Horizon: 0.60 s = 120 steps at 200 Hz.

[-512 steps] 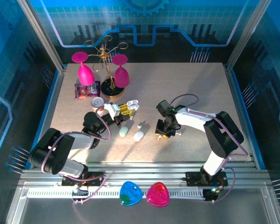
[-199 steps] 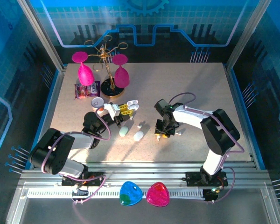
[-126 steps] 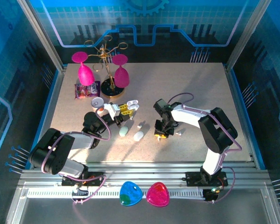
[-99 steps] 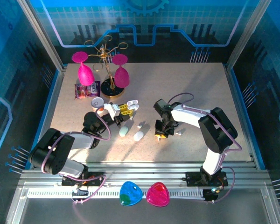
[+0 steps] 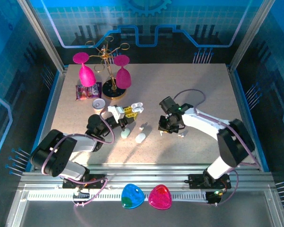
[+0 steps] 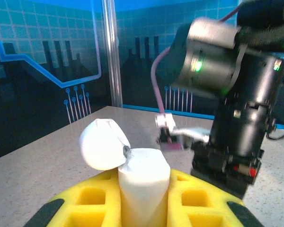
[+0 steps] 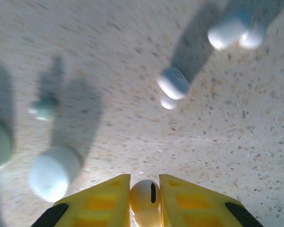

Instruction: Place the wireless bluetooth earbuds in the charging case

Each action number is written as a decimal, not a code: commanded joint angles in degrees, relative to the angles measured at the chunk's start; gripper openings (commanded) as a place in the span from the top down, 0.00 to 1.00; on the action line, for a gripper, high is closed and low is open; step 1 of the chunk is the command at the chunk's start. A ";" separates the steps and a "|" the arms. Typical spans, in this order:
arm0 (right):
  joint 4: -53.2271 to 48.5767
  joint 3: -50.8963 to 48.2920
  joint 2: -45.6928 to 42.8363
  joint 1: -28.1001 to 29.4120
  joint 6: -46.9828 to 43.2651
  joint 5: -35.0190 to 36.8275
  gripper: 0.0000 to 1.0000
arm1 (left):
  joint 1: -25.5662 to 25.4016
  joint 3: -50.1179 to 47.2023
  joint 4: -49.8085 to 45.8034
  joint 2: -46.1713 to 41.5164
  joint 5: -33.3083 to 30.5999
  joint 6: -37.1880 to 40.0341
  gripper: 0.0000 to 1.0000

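Observation:
My right gripper point(image 5: 162, 128) hangs just above the table, shut on one small white earbud point(image 7: 144, 197) between its yellow fingers point(image 7: 100, 198). Another earbud point(image 7: 173, 84) lies on the table ahead of it, also visible from above as the earbud point(image 5: 143, 126). A third small bud point(image 5: 181, 135) rests to the right of the gripper. My left gripper point(image 5: 127, 114) is shut on the white charging case point(image 6: 143, 182), which stands upright with its lid point(image 6: 104, 144) swung open. The right arm point(image 6: 236, 123) looms close behind the case.
A closed white case point(image 5: 140, 137) and a mint case point(image 5: 125, 134) lie between the grippers. At the back left stand a gold rack with pink glasses point(image 5: 106, 71), a purple packet point(image 5: 87, 91) and a small can point(image 5: 99, 103). Blue point(image 5: 132, 195) and pink point(image 5: 160, 197) items sit on the front rail.
My right gripper has closed on an earbud and lifted it off the table, its arm swinging outward. The left gripper with the open case has shifted slightly right.

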 commanded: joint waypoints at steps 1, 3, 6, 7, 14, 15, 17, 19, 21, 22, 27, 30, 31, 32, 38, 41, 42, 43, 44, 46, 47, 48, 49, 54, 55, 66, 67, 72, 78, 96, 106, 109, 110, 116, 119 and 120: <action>4.09 -2.52 -6.77 0.87 -1.13 4.99 0.80 | -3.28 2.06 1.59 0.99 -5.09 -0.40 0.96; 4.36 -2.62 -7.43 0.96 -1.13 5.37 0.80 | -3.66 2.11 1.59 1.05 -5.52 -0.47 0.96; 4.85 -2.97 -8.62 0.98 -1.29 5.79 0.80 | -4.26 2.15 1.59 0.99 -6.07 -0.64 0.96; 4.98 -3.05 -8.97 0.98 -1.30 5.95 0.80 | -4.36 2.15 1.59 0.99 -6.38 -0.62 0.96; 6.10 -3.72 -11.12 1.17 -1.56 6.91 0.80 | -5.69 2.16 1.59 1.03 -8.44 -1.07 0.96; 6.22 -3.82 -11.41 1.21 -1.61 7.04 0.80 | -5.87 2.16 1.59 1.05 -8.71 -1.15 0.96; 6.61 -3.96 -12.39 1.31 -1.69 7.35 0.80 | -6.22 2.22 1.59 1.11 -9.21 -1.32 0.96; 6.84 -4.17 -12.99 1.35 -1.80 7.59 0.80 | -6.58 2.19 1.59 1.15 -10.04 -1.49 0.96; 7.16 -4.31 -13.71 1.45 -1.87 7.82 0.80 | -6.95 2.19 1.59 1.18 -10.56 -1.67 0.96; 7.32 -4.38 -14.06 1.48 -1.85 7.98 0.80 | -7.11 2.16 1.59 1.17 -10.56 -1.75 0.96; 8.05 -4.71 -15.75 1.76 -2.06 8.69 0.80 | -7.86 2.16 1.60 1.25 -11.74 -2.09 0.96; 8.49 -4.90 -16.68 1.96 -2.18 9.13 0.81 | -8.27 2.16 1.59 1.29 -12.69 -2.23 0.96; 8.64 -4.94 -16.87 2.00 -2.27 9.20 0.81 | -8.44 2.16 1.59 1.31 -12.90 -2.30 0.96; 8.85 -5.04 -17.23 2.06 -2.32 9.37 0.81 | -8.56 2.16 1.59 1.32 -13.18 -2.38 0.96; 9.78 -5.35 -19.01 2.48 -2.69 10.18 0.81 | -9.40 2.16 1.59 1.54 -14.59 -2.62 0.96; 10.17 -5.47 -19.65 2.67 -2.89 10.70 0.81 | -9.85 2.16 1.55 1.58 -15.21 -2.63 0.96; 10.27 -5.49 -19.98 2.75 -2.98 10.82 0.81 | -9.97 2.11 1.57 1.63 -15.39 -2.63 0.96; 10.41 -5.49 -20.27 2.79 -3.02 10.97 0.81 | -10.12 2.13 1.58 1.62 -15.56 -2.63 0.96; 10.48 -5.54 -20.60 2.85 -3.09 11.05 0.81 | -10.24 2.14 1.59 1.65 -15.78 -2.63 0.96; 10.71 -5.58 -21.08 3.10 -3.14 11.32 0.81 | -10.44 2.26 1.59 1.72 -16.17 -2.63 0.96; 10.80 -5.63 -21.31 3.14 -3.19 11.48 0.81 | -10.57 2.25 1.59 1.70 -16.39 -2.59 0.96; 10.94 -5.70 -21.51 3.21 -3.31 11.61 0.81 | -10.73 2.25 1.55 1.69 -16.55 -2.57 0.96; 11.05 -5.69 -21.70 3.28 -3.41 11.72 0.81 | -10.85 2.25 1.53 1.69 -16.72 -2.55 0.96; 11.67 -5.69 -22.82 3.68 -3.73 12.27 0.81 | -11.33 2.35 1.59 1.88 -17.71 -2.54 0.96; 11.77 -5.68 -22.97 3.78 -3.80 12.35 0.81 | -11.46 2.38 1.59 1.92 -17.91 -2.54 0.96; 13.20 -5.71 -24.88 4.64 -4.65 13.22 0.81 | -12.44 2.64 1.59 2.03 -20.04 -2.94 0.96; 13.32 -5.69 -25.05 4.75 -4.69 13.31 0.81 | -12.45 2.66 1.59 2.08 -20.13 -2.96 0.96; 14.08 -5.60 -25.78 5.25 -5.10 13.82 0.81 | -12.71 2.89 1.59 2.21 -20.41 -3.25 0.96; 14.97 -5.51 -26.54 5.69 -5.53 14.21 0.82 | -12.86 3.08 1.59 2.36 -20.70 -3.70 0.96; 17.69 -5.20 -28.06 6.92 -6.69 15.07 0.82 | -13.38 3.76 1.62 2.49 -20.78 -4.86 0.96; 19.33 -5.15 -28.54 7.55 -7.40 15.25 0.82 | -13.68 4.06 1.59 2.63 -20.59 -5.36 0.96; 19.84 -5.06 -28.69 7.68 -7.53 15.25 0.82 | -13.74 4.11 1.60 2.62 -20.47 -5.50 0.96; 19.94 -5.02 -28.72 7.72 -7.58 15.25 0.82 | -13.76 4.19 1.64 2.63 -20.39 -5.56 0.96; 20.82 -4.90 -28.65 7.88 -7.84 15.26 0.82 | -13.90 4.36 1.62 2.70 -19.99 -6.03 0.96; 21.17 -4.81 -28.68 7.89 -7.96 15.21 0.82 | -13.97 4.49 1.62 2.67 -19.71 -6.23 0.96; 21.22 -4.76 -28.62 7.95 -7.97 15.19 0.82 | -14.01 4.55 1.60 2.66 -19.66 -6.37 0.96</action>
